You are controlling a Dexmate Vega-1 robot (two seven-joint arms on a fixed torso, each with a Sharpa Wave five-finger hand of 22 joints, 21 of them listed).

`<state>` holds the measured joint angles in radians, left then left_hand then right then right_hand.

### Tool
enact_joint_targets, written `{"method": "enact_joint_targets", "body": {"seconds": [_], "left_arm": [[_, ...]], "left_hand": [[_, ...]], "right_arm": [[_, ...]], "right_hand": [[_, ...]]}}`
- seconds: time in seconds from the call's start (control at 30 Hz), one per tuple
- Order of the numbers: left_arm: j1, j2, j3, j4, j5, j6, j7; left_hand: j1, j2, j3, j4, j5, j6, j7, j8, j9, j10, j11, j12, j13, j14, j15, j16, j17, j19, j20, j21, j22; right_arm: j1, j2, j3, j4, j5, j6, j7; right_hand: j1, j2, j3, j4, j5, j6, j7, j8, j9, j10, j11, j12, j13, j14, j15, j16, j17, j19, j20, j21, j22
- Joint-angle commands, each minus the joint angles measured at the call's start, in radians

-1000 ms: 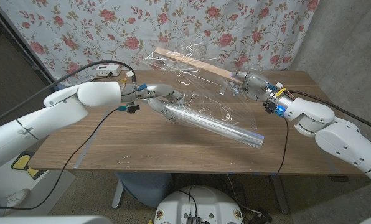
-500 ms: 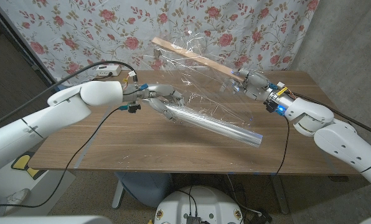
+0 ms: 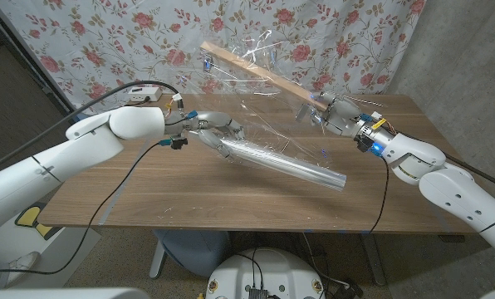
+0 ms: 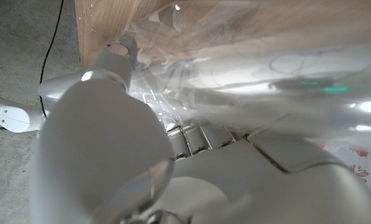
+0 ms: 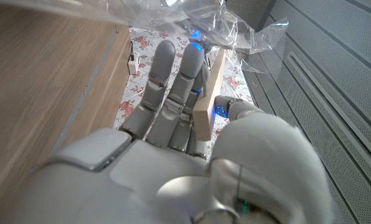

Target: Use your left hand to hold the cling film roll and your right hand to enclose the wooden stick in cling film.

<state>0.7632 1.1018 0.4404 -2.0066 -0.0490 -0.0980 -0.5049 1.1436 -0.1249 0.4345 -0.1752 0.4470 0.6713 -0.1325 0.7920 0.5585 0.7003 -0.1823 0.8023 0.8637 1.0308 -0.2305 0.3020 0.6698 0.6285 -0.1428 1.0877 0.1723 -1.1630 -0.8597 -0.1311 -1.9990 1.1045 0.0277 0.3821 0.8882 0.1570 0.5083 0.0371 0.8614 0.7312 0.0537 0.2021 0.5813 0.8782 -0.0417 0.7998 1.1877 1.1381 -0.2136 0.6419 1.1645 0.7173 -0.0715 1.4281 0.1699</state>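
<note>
My left hand [image 3: 212, 130] grips one end of the cling film roll [image 3: 289, 164], which slants down to the right just above the table. A clear sheet of film [image 3: 256, 91] runs up from the roll to the wooden stick [image 3: 256, 73] and clings around it. The stick is in the air, tilted, its high end at the upper left. My right hand [image 3: 335, 110] holds the stick's lower right end. In the right wrist view the stick [image 5: 207, 106] lies between thumb and fingers [image 5: 173, 87]. In the left wrist view the film [image 4: 254, 74] is stretched over my left hand [image 4: 142, 162].
The wooden table [image 3: 181, 191] stretches below both arms. A white power strip [image 3: 144, 95] with cables sits at the back left. A floral curtain [image 3: 106, 41] hangs behind the table. Black cables trail from both wrists.
My right hand has raised and tipped the stick, so its far end stands higher against the curtain. The film sheet is pulled up with it. The roll's free end has shifted slightly left.
</note>
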Motion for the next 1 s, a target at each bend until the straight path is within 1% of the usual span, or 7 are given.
{"method": "enact_joint_targets", "body": {"seconds": [0.03,0.3,0.47,0.6,0.87,0.93,1.0], "left_arm": [[0.007,0.021,-0.007,-0.016,-0.005,0.035,0.005],[0.038,0.047,-0.033,-0.034,-0.019,0.06,0.037],[0.065,0.072,-0.059,-0.047,-0.034,0.073,0.061],[0.067,0.084,-0.066,-0.055,-0.025,0.082,0.069],[0.071,0.083,-0.087,-0.049,-0.013,0.102,0.118],[0.073,0.083,-0.087,-0.046,0.008,0.102,0.138],[0.069,0.081,-0.081,-0.047,0.027,0.124,0.144]], "left_hand": [[0.112,0.138,0.026,0.02,0.005,0.021,-0.015,0.093,0.078,0.007,0.0,-0.001,0.005,0.008,0.0,-0.003,0.005,-0.006,0.001,0.006,0.001],[0.112,0.138,0.027,0.02,0.005,0.024,-0.017,0.096,0.078,0.008,-0.001,-0.001,0.007,0.011,0.0,-0.006,0.008,-0.008,0.001,0.007,0.001],[0.111,0.138,0.027,0.02,0.005,0.022,-0.015,0.095,0.077,0.007,-0.001,-0.004,0.006,0.012,0.0,-0.008,0.009,-0.008,0.001,0.009,0.001],[0.111,0.139,0.028,0.02,0.006,0.021,-0.015,0.096,0.078,0.007,0.0,-0.004,0.008,0.013,0.0,-0.011,0.01,-0.008,0.001,0.01,0.001],[0.11,0.137,0.028,0.02,0.006,0.021,-0.016,0.098,0.078,0.01,-0.001,-0.005,0.008,0.018,0.0,-0.012,0.014,-0.009,0.0,0.012,0.001],[0.11,0.137,0.028,0.019,0.006,0.021,-0.018,0.099,0.079,0.01,0.0,-0.005,0.008,0.017,0.0,-0.013,0.014,-0.009,0.0,0.013,0.001],[0.11,0.137,0.028,0.019,0.006,0.023,-0.018,0.099,0.078,0.01,-0.003,-0.004,0.01,0.017,0.0,-0.014,0.014,-0.009,0.0,0.013,0.001]], "right_arm": [[-0.022,0.023,0.025,0.034,0.07,0.015,0.083],[-0.02,0.042,0.036,0.065,0.095,0.018,0.13],[-0.002,0.044,0.024,0.101,0.107,0.002,0.185],[0.015,0.046,0.013,0.121,0.106,-0.009,0.212],[0.038,0.056,-0.001,0.146,0.099,-0.013,0.238],[0.042,0.059,-0.003,0.149,0.098,-0.015,0.237],[0.045,0.062,-0.004,0.152,0.103,-0.019,0.239]], "right_hand": [[0.009,0.019,0.278,-0.164,0.005,0.094,-0.087,0.006,0.0,0.074,-0.069,0.008,0.007,0.005,-0.006,-0.001,0.004,0.005,-0.047,0.003,0.003],[0.009,0.02,0.278,-0.164,0.006,0.094,-0.088,0.004,-0.001,0.074,-0.069,0.008,0.005,0.002,-0.006,-0.002,0.004,0.004,-0.048,0.004,0.003],[0.01,0.02,0.278,-0.164,0.006,0.092,-0.085,0.003,-0.001,0.075,-0.071,0.01,0.007,0.003,-0.006,0.0,0.006,0.005,-0.048,0.005,0.003],[0.01,0.02,0.278,-0.165,0.006,0.091,-0.083,0.003,-0.001,0.075,-0.07,0.011,0.006,0.002,-0.006,0.001,0.007,0.005,-0.048,0.006,0.004],[0.012,0.021,0.278,-0.166,0.006,0.09,-0.083,0.003,0.0,0.07,-0.068,0.012,0.008,0.0,-0.006,0.0,0.006,0.003,-0.048,0.007,0.003],[0.012,0.021,0.278,-0.166,0.006,0.09,-0.082,0.003,0.0,0.075,-0.067,0.011,0.002,-0.001,-0.007,0.0,0.005,0.003,-0.048,0.008,0.004],[0.012,0.021,0.279,-0.166,0.006,0.089,-0.082,0.002,0.0,0.072,-0.065,0.015,0.01,0.001,-0.006,0.002,0.008,0.003,-0.048,0.008,0.003]]}}
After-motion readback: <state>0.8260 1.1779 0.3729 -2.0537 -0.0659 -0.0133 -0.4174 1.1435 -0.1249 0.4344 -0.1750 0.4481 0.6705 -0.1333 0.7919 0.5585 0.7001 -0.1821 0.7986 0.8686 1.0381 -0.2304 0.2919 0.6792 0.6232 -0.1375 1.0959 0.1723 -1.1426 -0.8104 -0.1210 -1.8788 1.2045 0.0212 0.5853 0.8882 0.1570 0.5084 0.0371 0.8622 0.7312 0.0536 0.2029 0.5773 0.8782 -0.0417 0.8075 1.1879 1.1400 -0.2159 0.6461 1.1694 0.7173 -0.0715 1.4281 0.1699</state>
